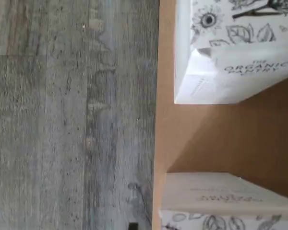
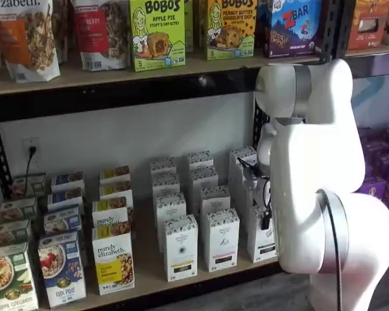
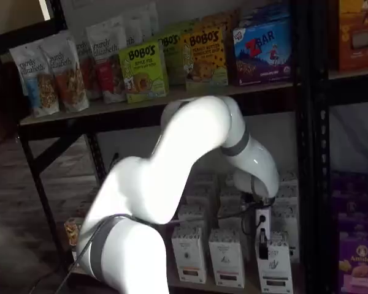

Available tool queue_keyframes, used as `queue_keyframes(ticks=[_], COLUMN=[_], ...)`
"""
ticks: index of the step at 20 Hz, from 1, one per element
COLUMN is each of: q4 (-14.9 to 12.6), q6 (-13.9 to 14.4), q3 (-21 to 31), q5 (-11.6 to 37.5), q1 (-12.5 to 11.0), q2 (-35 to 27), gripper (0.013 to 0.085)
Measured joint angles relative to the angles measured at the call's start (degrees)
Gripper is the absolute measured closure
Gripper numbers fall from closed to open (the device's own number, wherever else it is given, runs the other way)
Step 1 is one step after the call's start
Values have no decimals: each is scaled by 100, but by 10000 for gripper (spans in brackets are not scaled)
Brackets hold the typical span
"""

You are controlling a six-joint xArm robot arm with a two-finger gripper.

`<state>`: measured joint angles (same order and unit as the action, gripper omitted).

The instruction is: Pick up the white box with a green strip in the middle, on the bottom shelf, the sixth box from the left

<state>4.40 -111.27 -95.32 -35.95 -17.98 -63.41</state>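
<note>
The bottom shelf is crowded with cartons in tight rows — only narrow slots part them. In a shelf view, the white box stands at the front right, partly hidden by the arm; the dark-strip carton stands just beside it. The wrist view shows bare board between two cartons — a clear lane. The upper shelf roofs the space.

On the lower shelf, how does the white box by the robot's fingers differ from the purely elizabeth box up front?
The white box is tall, narrow and mostly plain with a speckled top band; the purely elizabeth box is wider, with a yellow panel and a food picture. The arm partly hides the white box; the purely elizabeth box shows fully. Both stand upright at the bottom shelf front.
</note>
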Motion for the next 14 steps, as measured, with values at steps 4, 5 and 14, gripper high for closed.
queue_keyframes(ticks=[4,5,14], q4=[28,25,-73], q6=[-11,-6,104], q3=[-49,-53,303], q5=[-75,-88,288], q1=[11,13,48], q2=[-11,-10,182], gripper=[370,370,450])
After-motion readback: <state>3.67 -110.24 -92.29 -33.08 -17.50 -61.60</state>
